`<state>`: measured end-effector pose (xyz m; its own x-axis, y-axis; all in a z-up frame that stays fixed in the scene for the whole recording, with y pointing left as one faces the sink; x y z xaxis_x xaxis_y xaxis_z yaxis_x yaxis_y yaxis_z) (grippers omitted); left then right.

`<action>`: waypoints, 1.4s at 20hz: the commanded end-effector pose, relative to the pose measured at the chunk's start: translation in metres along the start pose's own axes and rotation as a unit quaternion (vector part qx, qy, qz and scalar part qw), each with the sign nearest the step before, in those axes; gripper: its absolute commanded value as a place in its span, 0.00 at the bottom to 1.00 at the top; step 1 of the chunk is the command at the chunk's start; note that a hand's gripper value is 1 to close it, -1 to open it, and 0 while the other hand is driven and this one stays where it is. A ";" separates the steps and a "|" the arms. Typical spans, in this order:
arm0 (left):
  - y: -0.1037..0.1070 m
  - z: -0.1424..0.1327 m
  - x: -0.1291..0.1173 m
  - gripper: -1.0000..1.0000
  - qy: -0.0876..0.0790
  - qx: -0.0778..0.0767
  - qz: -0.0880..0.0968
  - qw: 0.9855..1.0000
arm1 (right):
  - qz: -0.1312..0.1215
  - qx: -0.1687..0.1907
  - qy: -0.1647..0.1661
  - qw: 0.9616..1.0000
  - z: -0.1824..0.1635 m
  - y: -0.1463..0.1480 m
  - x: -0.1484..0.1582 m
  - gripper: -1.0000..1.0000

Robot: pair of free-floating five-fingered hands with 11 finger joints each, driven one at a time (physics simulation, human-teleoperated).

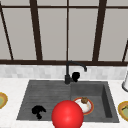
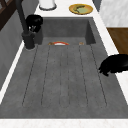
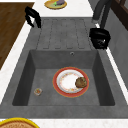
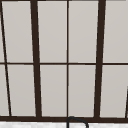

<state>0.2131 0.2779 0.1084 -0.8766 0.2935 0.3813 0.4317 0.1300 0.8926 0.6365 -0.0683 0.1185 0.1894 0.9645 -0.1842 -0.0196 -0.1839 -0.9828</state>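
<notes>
The right hand [image 1: 75, 75] hovers just beside the black faucet [image 1: 68, 72], fingers curled, holding nothing; the left hand [image 1: 38, 110] hangs well left of it, fingers curled, empty.

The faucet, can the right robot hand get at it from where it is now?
Probably yes: the right robot hand hovers right beside the faucet base at the back of the sink, and nothing stands between them.

red ball [image 1: 67, 114] hides plate [image 1: 88, 107] partly, btm cut off
</notes>
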 end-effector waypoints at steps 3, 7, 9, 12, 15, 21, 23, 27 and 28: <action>0.000 0.000 0.000 0.50 0.000 0.000 0.000 1.000 | 0.064 0.007 0.002 0.998 -0.002 -0.005 0.017 1.00; 0.000 0.000 0.000 0.50 0.000 0.000 0.000 1.000 | 0.061 0.005 0.009 0.998 -0.003 -0.007 0.018 1.00; 0.000 0.000 0.000 0.50 0.000 0.000 0.000 1.000 | 0.055 0.006 0.013 0.998 -0.003 -0.008 0.021 1.00; 0.000 0.000 0.000 0.50 0.000 0.000 0.000 1.000 | 0.055 0.003 0.021 0.998 -0.003 -0.007 0.024 1.00; 0.000 0.000 0.000 0.50 0.000 0.000 0.000 1.000 | 0.056 0.004 0.026 0.998 -0.002 -0.007 0.026 1.00; 0.000 0.000 0.000 0.50 0.000 0.000 0.000 1.000 | 0.070 0.002 0.037 0.997 0.000 -0.005 0.028 1.00; 0.000 0.000 0.000 0.50 0.000 0.000 0.000 1.000 | 0.073 0.000 0.040 0.997 0.000 -0.005 0.028 1.00; 0.000 0.000 0.000 0.50 0.000 0.000 0.000 1.000 | 0.071 -0.002 0.044 0.997 0.000 -0.005 0.031 1.00; 0.000 0.000 0.000 0.50 0.000 0.000 0.000 1.000 | 0.069 0.000 0.045 0.997 0.000 -0.005 0.031 1.00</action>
<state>0.2131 0.2779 0.1084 -0.8766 0.2935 0.3813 0.4317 0.1300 0.8926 0.6360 -0.0589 0.1176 0.2862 0.9338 -0.2145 -0.0074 -0.2217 -0.9751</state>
